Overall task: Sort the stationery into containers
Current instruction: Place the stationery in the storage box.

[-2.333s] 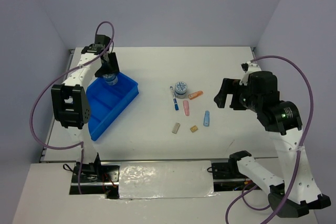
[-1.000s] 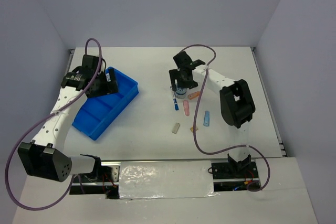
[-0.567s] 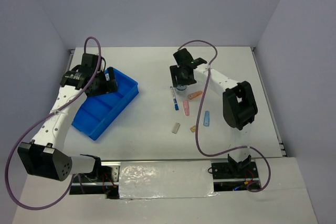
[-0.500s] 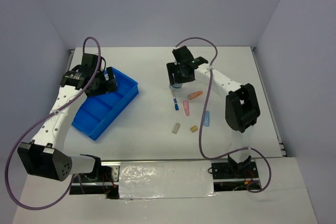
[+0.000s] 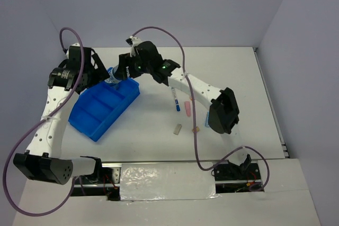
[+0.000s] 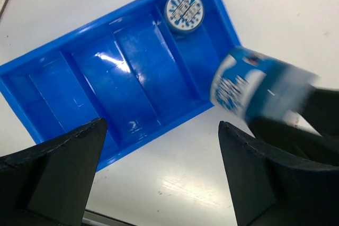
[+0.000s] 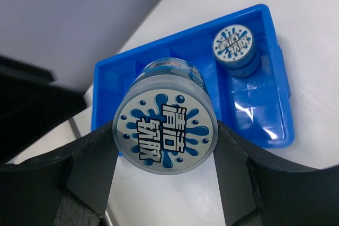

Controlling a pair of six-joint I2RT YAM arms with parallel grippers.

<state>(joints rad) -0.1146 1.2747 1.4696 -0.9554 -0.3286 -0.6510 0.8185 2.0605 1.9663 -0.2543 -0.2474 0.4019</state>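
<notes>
Your right gripper [image 7: 166, 128] has its fingers [image 7: 92, 157] clamped on the round sides of a disc [image 7: 164, 123], with the printed face turned toward the wrist camera. That disc is in the air at the far end of the tray [image 6: 132, 62], which sits slantwise near the left edge of the table [image 5: 222, 72].

The drop turns on one thing: where the disc hangs relative to the end compartment. A second disc [image 6: 184, 10] already lies in that compartment, tight in the tray's far corner. From the left wrist view, the held disc is tilted and seems to hang over the tray's short right-hand wall, beside that compartment rather than squarely above it. The blur there makes its exact place hard to tell. From the right wrist view, the second disc lies up and to the right of the one you carry, well apart from it.

My judgement is that you want to bring the disc inward over the free floor of that compartment and level it before you let go. Released where it is, it could catch the wall and roll out onto the table.

Your left gripper [image 6: 161, 125] hovers by the tray's left side, toward its far end, with its fingers spread wide and nothing between them. It is nearer the tray, but the right arm has the piece.

The pen [image 5: 174, 100] and the small pieces wait near the table's middle.
</notes>
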